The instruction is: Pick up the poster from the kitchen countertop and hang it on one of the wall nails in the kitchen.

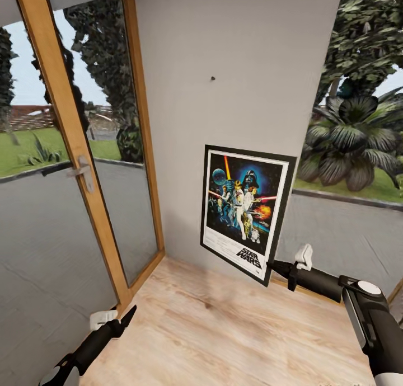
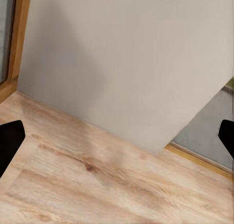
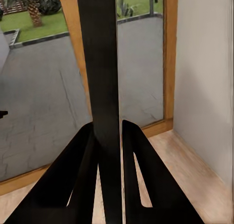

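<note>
Head view: we face a pale grey wall panel [image 1: 235, 67] between a glazed door [image 1: 73, 168] and a window.
Poster [image 1: 245, 210]: we hold it upright by its lower right corner, face toward us, just off the wall, so its top can rise to the nail [image 1: 212, 78] above.
Right hand [image 1: 272, 267]: closed on the poster's edge; the wrist view shows both fingers [image 3: 141, 175] pinching the black frame.
Left hand [image 1: 127, 316]: low over the wooden floor [image 1: 224, 330], fingers spread, holding nothing, kept clear.

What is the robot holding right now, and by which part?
The right gripper holds the poster by its lower right corner; the left gripper holds nothing.
</note>
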`<state>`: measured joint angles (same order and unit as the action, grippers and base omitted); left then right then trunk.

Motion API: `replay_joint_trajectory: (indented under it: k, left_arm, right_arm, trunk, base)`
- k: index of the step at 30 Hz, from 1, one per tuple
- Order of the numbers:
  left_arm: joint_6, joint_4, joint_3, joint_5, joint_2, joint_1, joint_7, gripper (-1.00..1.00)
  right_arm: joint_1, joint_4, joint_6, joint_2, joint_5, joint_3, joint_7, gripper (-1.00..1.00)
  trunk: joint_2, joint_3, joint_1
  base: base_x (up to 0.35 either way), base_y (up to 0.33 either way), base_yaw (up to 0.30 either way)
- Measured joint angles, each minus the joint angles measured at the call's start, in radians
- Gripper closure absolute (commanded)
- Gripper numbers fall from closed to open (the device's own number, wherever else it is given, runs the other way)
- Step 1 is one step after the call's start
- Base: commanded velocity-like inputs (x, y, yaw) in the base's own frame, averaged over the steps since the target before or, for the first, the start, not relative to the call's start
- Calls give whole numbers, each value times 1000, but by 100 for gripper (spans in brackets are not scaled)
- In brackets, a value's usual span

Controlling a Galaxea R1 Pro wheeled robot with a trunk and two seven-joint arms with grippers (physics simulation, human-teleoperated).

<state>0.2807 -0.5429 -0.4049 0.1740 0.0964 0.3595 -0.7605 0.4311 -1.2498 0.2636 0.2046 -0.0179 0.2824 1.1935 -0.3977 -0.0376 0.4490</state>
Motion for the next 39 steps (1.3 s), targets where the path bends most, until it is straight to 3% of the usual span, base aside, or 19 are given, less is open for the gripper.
replay_joint_trajectory:
  k: [11, 17, 24, 39]
  left_arm:
    - [0, 0, 0, 0, 1, 0, 0, -100]
    - [0, 0, 0, 0, 15, 0, 0, -100]
    - [3, 0, 0, 0, 19, 0, 0, -100]
    - [2, 0, 0, 1, 20, 0, 0, -100]
  right_arm:
    - [0, -1, 0, 0, 0, 0, 0, 100]
    - [0, -1, 0, 0, 0, 0, 0, 100]
    - [0, -1, 0, 0, 0, 0, 0, 100]
    - [0, 0, 2, 0, 0, 0, 0, 100]
  trunk:
    - [0, 0, 0]
    - [0, 0, 0]
    - [0, 0, 0]
    - [0, 0, 0]
  base:
    - [142, 276, -296]
    - [121, 273, -300]
    - [53, 97, -297]
    - [113, 182, -39]
